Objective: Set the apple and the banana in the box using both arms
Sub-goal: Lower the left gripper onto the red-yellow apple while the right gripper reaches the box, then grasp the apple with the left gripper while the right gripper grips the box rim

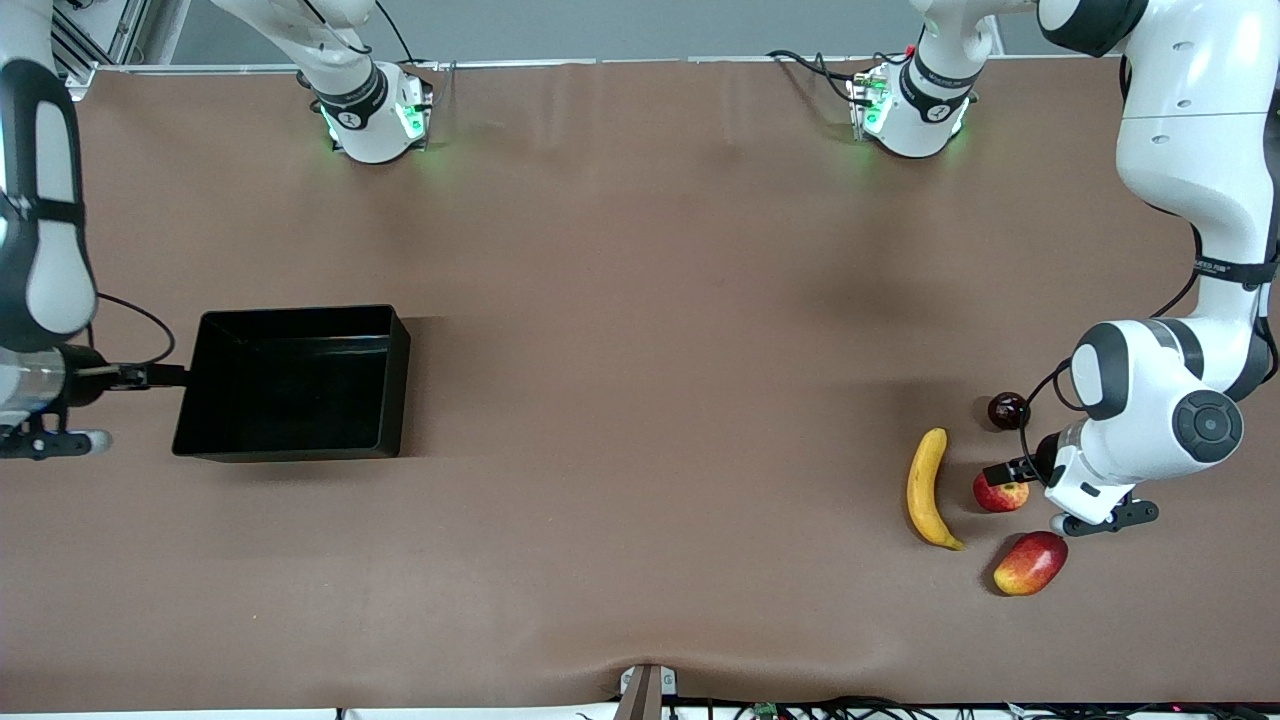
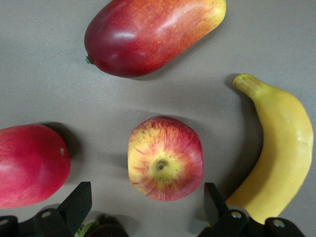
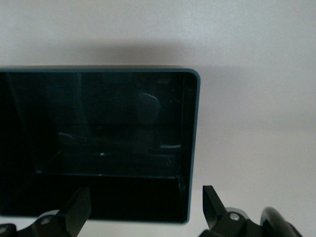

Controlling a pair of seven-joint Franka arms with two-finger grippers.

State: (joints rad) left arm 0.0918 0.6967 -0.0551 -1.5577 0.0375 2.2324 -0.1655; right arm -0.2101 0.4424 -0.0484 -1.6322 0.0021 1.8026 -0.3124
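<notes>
The apple [image 1: 1000,494], small and red with yellow streaks, lies at the left arm's end of the table. The banana [image 1: 927,490] lies beside it, toward the right arm's end. My left gripper [image 1: 1006,471] is open and hangs just over the apple. In the left wrist view the apple [image 2: 165,158] sits between and just ahead of the fingers [image 2: 79,203], untouched, and the banana [image 2: 281,158] lies alongside. The black box [image 1: 290,312] stands at the right arm's end. My right gripper [image 1: 158,376] is open and empty over its end wall [image 3: 193,148].
A red-yellow mango-like fruit [image 1: 1030,563] lies nearer the front camera than the apple. A dark red round fruit [image 1: 1008,410] lies farther from it. Both show in the left wrist view, the mango [image 2: 153,34] and the round fruit [image 2: 29,170], close to the apple.
</notes>
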